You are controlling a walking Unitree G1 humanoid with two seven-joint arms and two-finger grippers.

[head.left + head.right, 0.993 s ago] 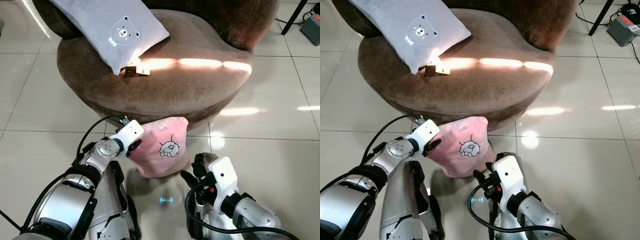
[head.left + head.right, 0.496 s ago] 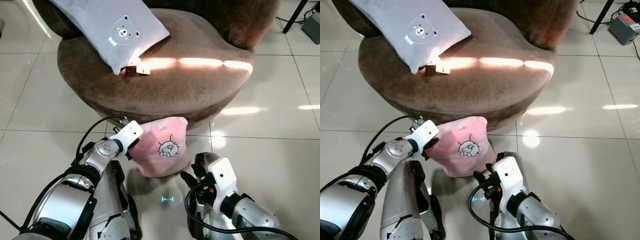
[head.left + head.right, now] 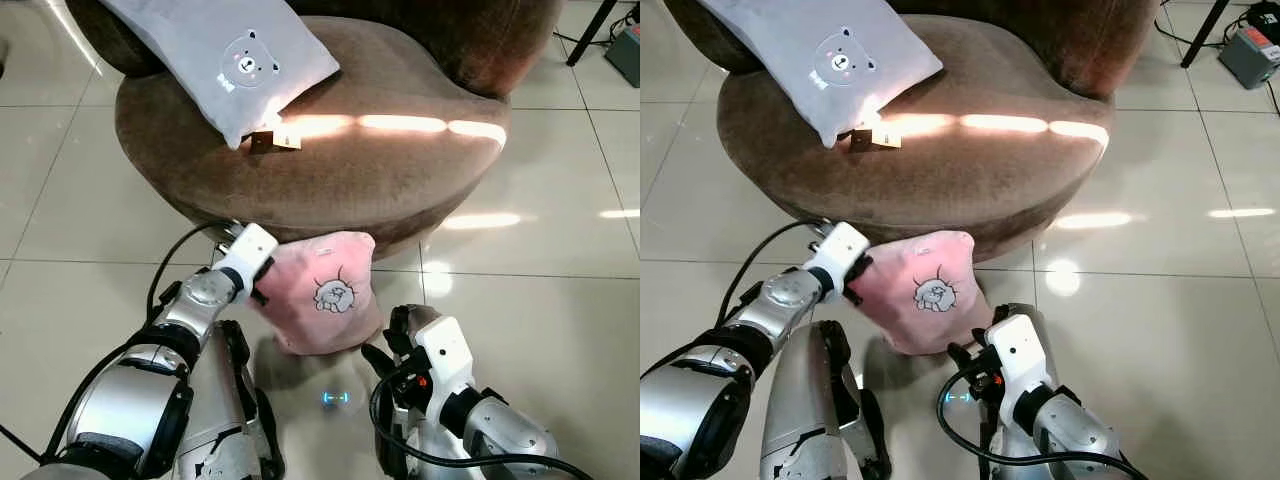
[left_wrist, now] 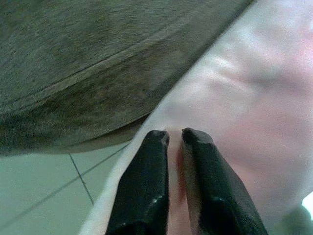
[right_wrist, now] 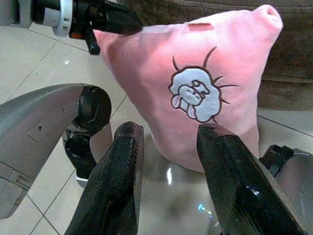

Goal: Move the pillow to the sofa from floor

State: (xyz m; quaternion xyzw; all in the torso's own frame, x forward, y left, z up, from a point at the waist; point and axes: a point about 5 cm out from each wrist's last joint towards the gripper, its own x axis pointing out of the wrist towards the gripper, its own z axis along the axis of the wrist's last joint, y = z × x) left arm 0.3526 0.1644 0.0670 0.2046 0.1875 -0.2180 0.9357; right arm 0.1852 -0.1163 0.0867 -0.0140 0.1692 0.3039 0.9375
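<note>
- The left gripper (image 4: 168, 139) has its 2 long black fingers (image 4: 146, 191) pinched nearly together on the upper left edge of the soft pink square pillow with a cartoon animal print (image 3: 325, 300); only a thin fold of fabric sits between them
- That pillow stands tilted on the glossy white tiled floor (image 3: 540, 250), leaning against the front of the round brown velvet sofa (image 3: 350, 170), at 6 o'clock from the seat
- The right gripper (image 5: 168, 147) holds its 2 fingers apart and empty, just below the pillow's lower edge at about 5 o'clock from it
- To lift well, I judge the thin pinch may slip, so the right gripper should close on the lower corner before raising
- Carry it up and toward 12 o'clock, clearing the seat rim, and set it on bare cushion at 3 o'clock of the grey rectangular bear-print pillow (image 3: 225, 55) already there
</note>
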